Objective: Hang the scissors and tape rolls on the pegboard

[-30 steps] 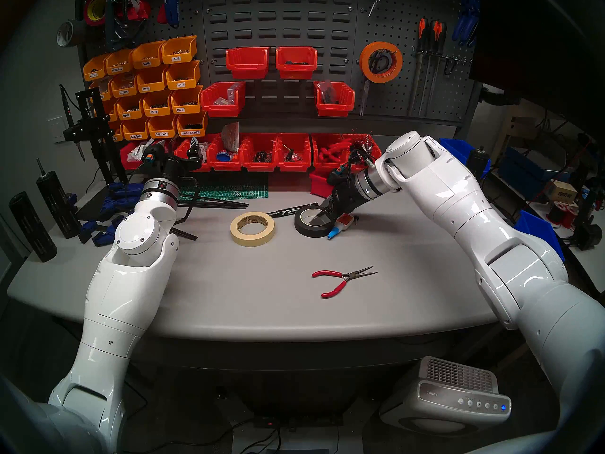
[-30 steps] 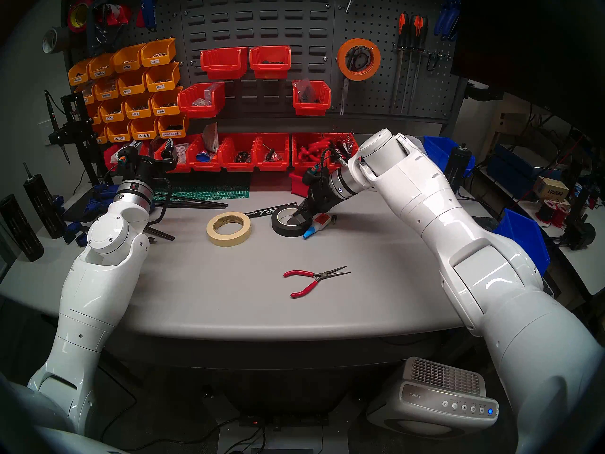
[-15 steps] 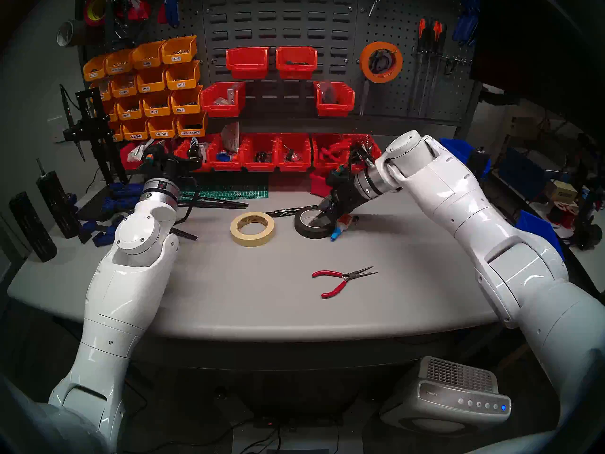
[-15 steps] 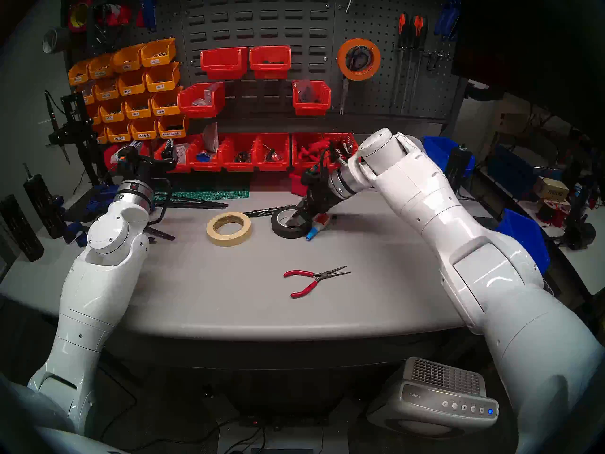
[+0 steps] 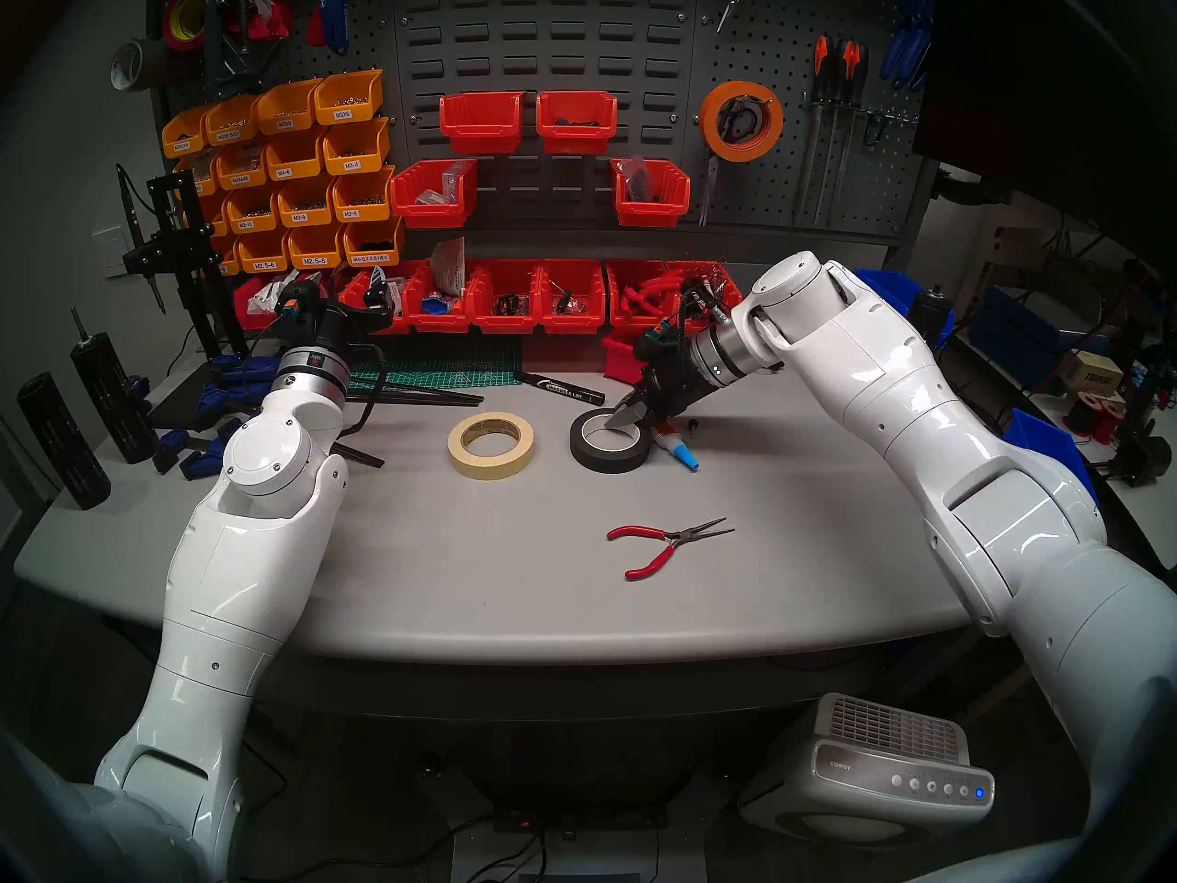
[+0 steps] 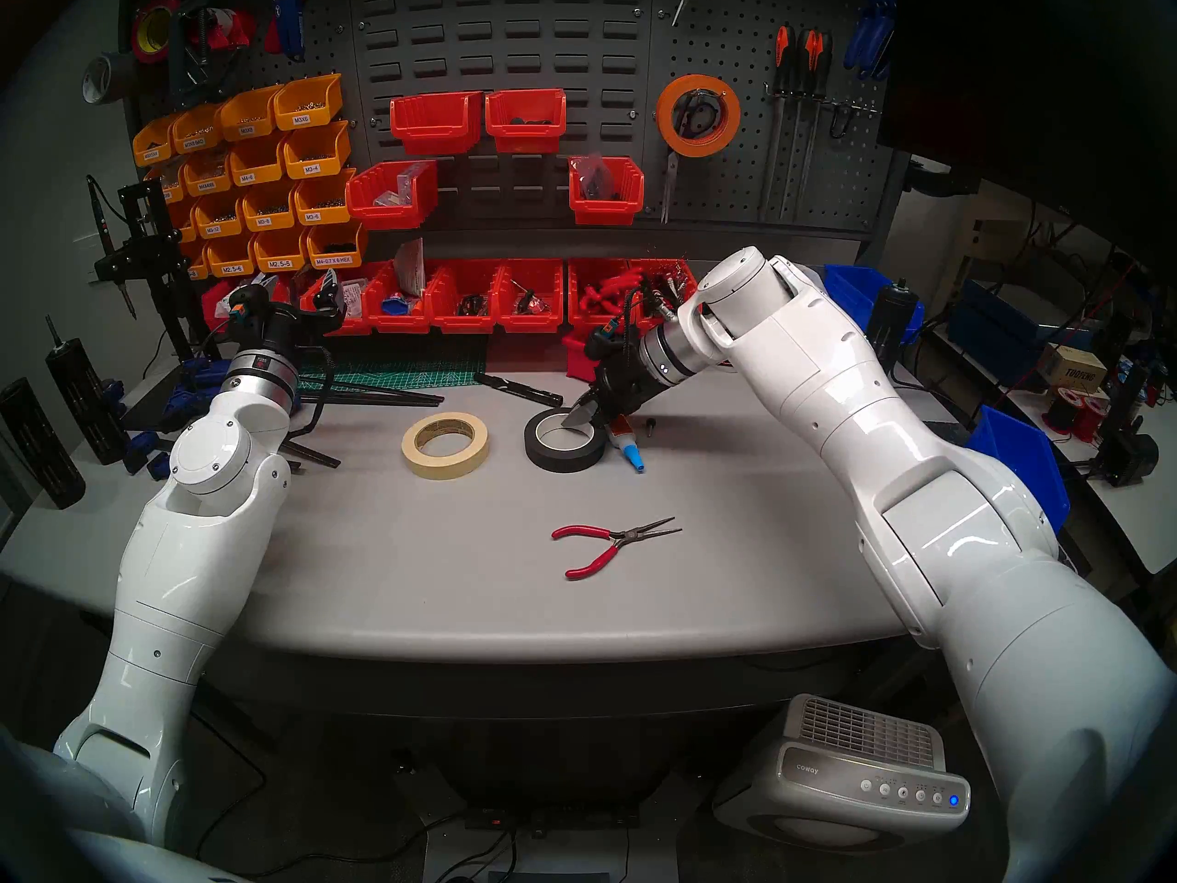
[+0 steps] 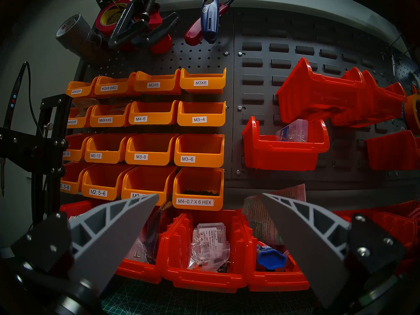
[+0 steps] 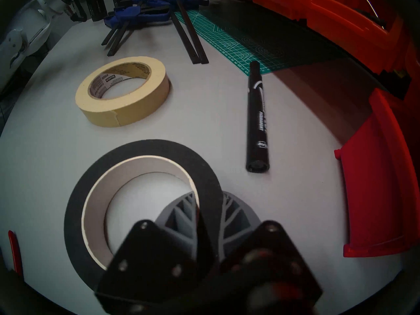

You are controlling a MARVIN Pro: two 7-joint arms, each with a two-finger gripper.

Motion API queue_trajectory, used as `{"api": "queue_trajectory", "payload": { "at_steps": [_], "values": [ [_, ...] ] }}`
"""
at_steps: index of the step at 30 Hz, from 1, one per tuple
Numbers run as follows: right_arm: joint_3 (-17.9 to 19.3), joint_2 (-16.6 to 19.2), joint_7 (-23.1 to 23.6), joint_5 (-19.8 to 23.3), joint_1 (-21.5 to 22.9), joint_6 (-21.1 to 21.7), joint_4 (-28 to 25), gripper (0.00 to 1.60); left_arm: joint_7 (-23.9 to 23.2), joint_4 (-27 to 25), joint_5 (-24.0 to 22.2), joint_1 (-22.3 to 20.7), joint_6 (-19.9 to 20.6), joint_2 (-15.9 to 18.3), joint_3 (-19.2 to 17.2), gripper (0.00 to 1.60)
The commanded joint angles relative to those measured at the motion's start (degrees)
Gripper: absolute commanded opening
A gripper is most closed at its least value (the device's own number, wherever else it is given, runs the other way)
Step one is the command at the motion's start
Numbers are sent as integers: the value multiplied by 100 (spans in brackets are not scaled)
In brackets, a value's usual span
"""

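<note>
With the orange tape roll [image 5: 741, 121] already hung on the pegboard [image 5: 783, 181] and the scissors [image 5: 709, 187] hanging just below it, the step in hand is picking up the black tape roll [image 5: 609, 445]. It lies on the bench [image 5: 509, 576], and the right end effector [image 8: 208, 207] is clamped across its wall, one finger inside the white core, one outside. The cream tape roll [image 5: 490, 445] lies flat near it, untouched. The left end effector [image 7: 210, 219] hangs open, empty, facing the bins. Next, I judge, comes a lift clear of the glue bottle [image 5: 680, 453] and marker [image 5: 563, 388], then threading the roll onto a free hook
</note>
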Motion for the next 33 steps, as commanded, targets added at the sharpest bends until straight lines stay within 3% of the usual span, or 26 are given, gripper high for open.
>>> {"api": "queue_trajectory", "payload": {
  "at_steps": [1,16,33],
  "values": [
    [135,-23,26,80,183,3,-105,0,-11,-172,3,-204,-99,7,-51,160],
    [522,64,-68,411,-231,-187,-383,0,-11,-172,3,-205,-101,6,-51,160],
    [1258,203,-452,952,-999,-800,-1004,0,-10,-172,3,-204,-97,7,-51,160]
  ]
}}
